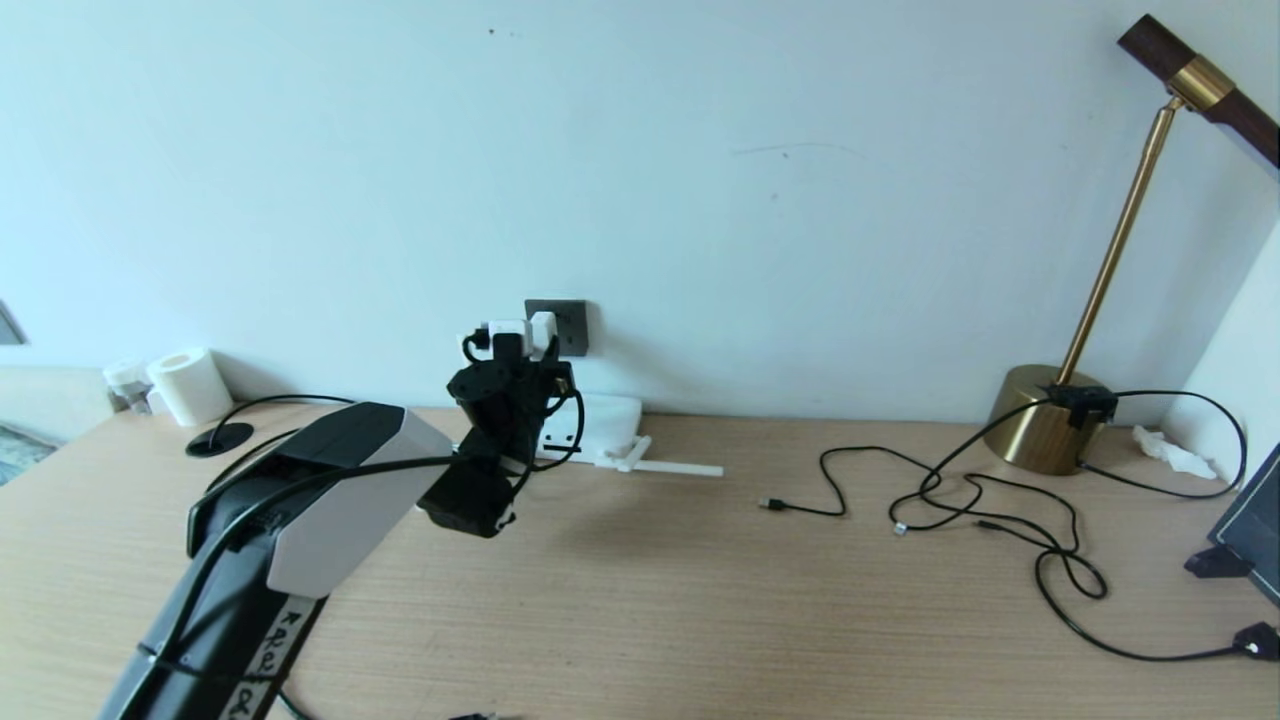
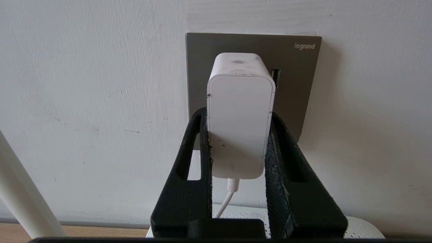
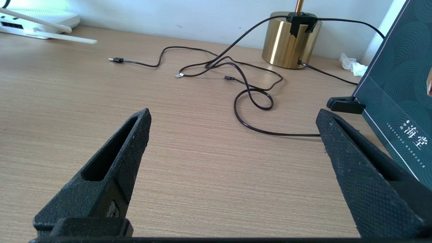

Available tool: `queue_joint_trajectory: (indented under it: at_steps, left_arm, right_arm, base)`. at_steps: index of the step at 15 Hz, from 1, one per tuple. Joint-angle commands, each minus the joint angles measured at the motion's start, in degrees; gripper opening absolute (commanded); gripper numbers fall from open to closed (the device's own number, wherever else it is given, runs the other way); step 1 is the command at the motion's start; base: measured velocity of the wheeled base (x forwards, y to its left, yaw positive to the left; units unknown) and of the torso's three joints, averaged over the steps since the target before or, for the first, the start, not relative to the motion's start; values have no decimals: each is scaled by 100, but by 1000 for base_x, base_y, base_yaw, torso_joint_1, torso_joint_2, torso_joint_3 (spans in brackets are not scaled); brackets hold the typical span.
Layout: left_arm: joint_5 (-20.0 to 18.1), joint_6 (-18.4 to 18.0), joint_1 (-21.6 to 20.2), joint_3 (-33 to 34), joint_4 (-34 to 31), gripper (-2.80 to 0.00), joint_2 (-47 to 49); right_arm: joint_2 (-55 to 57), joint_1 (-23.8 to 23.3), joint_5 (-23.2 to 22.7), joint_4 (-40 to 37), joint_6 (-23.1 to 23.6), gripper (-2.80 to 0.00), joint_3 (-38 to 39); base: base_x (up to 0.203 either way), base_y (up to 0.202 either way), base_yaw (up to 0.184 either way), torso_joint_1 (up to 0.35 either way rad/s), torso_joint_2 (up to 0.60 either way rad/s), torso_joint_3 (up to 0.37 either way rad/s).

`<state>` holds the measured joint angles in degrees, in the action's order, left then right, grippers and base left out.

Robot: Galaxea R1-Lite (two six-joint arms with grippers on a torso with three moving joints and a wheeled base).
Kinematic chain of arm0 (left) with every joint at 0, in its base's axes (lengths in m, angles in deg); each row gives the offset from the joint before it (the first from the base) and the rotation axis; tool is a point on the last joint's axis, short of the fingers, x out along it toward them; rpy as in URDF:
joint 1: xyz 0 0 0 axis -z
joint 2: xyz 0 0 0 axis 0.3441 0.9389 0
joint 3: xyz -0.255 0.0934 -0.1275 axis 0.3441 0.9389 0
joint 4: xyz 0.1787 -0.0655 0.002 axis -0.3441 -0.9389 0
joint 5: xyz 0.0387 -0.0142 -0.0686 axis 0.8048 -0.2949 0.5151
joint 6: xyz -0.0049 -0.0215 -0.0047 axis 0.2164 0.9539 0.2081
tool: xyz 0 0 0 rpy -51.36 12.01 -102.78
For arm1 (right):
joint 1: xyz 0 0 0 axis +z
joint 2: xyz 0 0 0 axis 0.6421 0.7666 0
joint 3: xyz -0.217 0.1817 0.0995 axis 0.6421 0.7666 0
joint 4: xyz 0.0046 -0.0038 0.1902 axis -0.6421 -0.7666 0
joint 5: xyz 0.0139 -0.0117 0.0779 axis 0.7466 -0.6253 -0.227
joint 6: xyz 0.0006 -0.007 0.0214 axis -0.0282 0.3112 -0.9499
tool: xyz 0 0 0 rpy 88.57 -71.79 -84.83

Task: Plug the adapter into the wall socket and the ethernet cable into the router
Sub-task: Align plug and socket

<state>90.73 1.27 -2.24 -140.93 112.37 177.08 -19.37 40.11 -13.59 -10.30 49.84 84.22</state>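
Left gripper [image 2: 238, 135]: its two black fingers [image 2: 189, 162] pinch the adapter by its sides.
Adapter [image 2: 239, 114]: white rounded block between the fingers, its far end at the wall socket; whether it is fully seated I cannot tell. Its thin white cord [image 2: 226, 199] drops from its near end, between the fingers.
Wall socket [image 2: 297, 91]: dark grey Legrand plate, directly behind the adapter.
Left arm [image 1: 330, 500]: reaches up and forward from the desk's near edge, wrist raised to the wall.
Router [image 1: 600, 420]: white box on the desk just below the gripper, against the wall, a stick antenna [image 1: 665, 466] lying flat beside it.
Right gripper [image 3: 233, 152]: well apart, low over the desk, fingers spread wide, nothing between them.
Desk [image 1: 650, 600]: light wood; thin black cords [image 1: 1000, 510] loop near a brass lamp base [image 1: 1040, 430].
Room: pale plain wall [image 1: 750, 150]; a paper roll [image 1: 190, 385] well left of the gripper.
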Motion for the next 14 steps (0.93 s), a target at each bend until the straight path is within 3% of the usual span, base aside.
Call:
queue_joint_trajectory:
  at_steps: [1,14]
  left_arm:
    - [8,-4,-4,-89,20,-280,44]
    - [43,-4,-13,-277,-116,-280,188]
  right_arm:
    - [9,2,-3,3,6,0,62]
    - [9,2,-3,3,6,0,62]
  base:
    - [0,0,0,0,0,0]
    - [0,0,0,0,0,0]
